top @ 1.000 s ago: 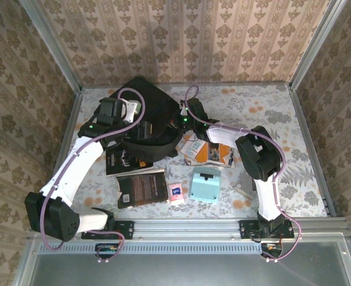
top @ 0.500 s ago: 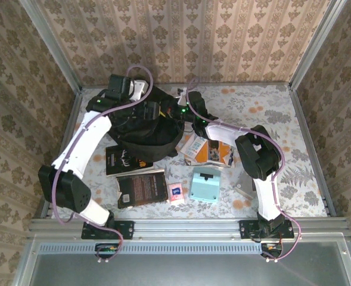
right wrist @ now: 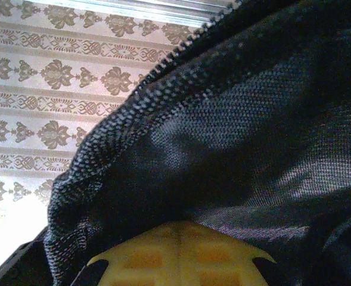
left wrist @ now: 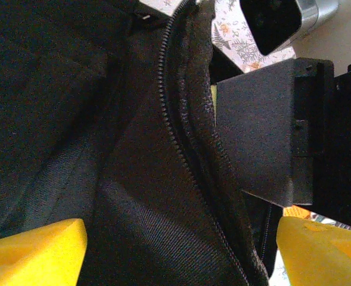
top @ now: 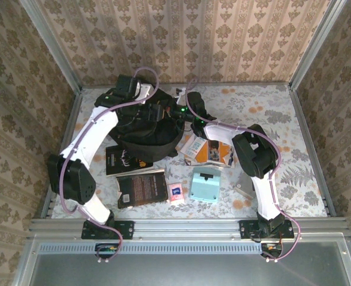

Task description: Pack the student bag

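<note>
From the overhead camera I see the student bag (top: 146,134) lying toward 11 o'clock on the bench (top: 294,119), close to the back wall, a slumped black heap with its mouth turned up. Both arms reach in over it. My left end effector (top: 156,111) sits over the top of the bag at its 12 o'clock; on that wrist camera the yellow fingertips (left wrist: 38,250) stand far apart, open, with black fabric and the zip teeth (left wrist: 181,137) running between them and nothing clamped. My right end effector (top: 183,114) is at the bag's 2 o'clock edge. Its yellow pads (right wrist: 181,256) are pressed together, and the zip-edged rim of the bag rises straight from them against the patterned wall, so I read it as closed on the bag's fabric.

At the bag's 6 o'clock two dark-covered books (top: 140,187) lie flat, one partly tucked under the bag. A small pink packet (top: 176,192) and a teal box (top: 205,184) lie at 5 o'clock, with orange-covered books (top: 214,152) at 4 o'clock, just beside the bag
</note>
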